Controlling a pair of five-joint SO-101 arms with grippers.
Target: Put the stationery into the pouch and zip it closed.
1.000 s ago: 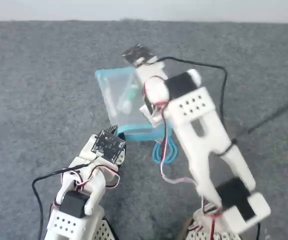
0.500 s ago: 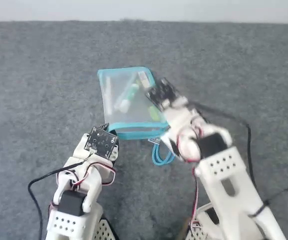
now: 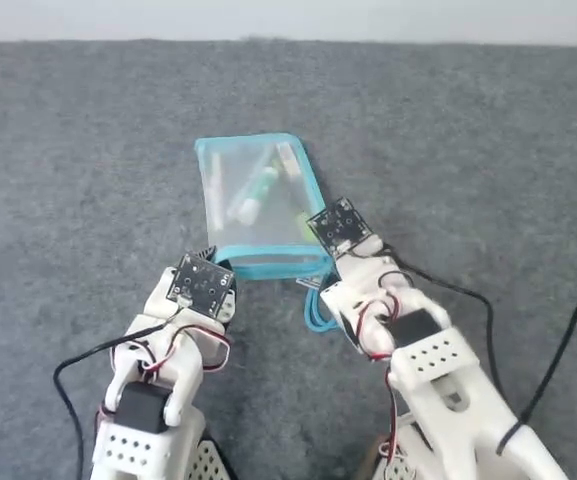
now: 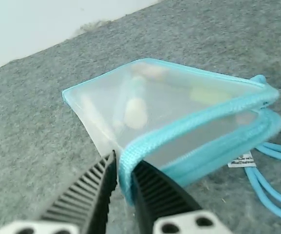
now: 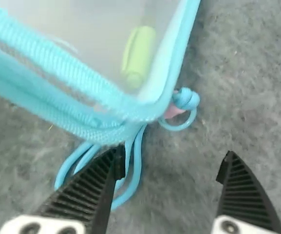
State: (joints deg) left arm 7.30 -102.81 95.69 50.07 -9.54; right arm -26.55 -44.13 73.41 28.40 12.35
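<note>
A translucent pouch [image 3: 258, 205] with teal edging lies on the grey carpet, with pens and other stationery [image 3: 252, 196] inside. Its zip edge faces the arms. My left gripper [image 4: 123, 165] is shut on the near left corner of the zip edge [image 4: 189, 122]. My right gripper [image 5: 167, 178] is open just in front of the near right corner. There the zip pull with its small teal ring [image 5: 183, 103] sits at the end of the zip. A yellow-green item [image 5: 137, 53] shows through the pouch wall.
A teal cord loop [image 3: 320, 305] trails from the pouch's near right corner onto the carpet [image 3: 88, 150], between the left arm [image 3: 190, 305] and the right arm [image 3: 373, 300]. Grey carpet lies all around, and a pale wall [image 3: 288, 18] runs along the far edge.
The right arm has pulled back from over the pouch's far side to its near right corner. The pouch now lies flatter and uncovered. The left arm has barely moved.
</note>
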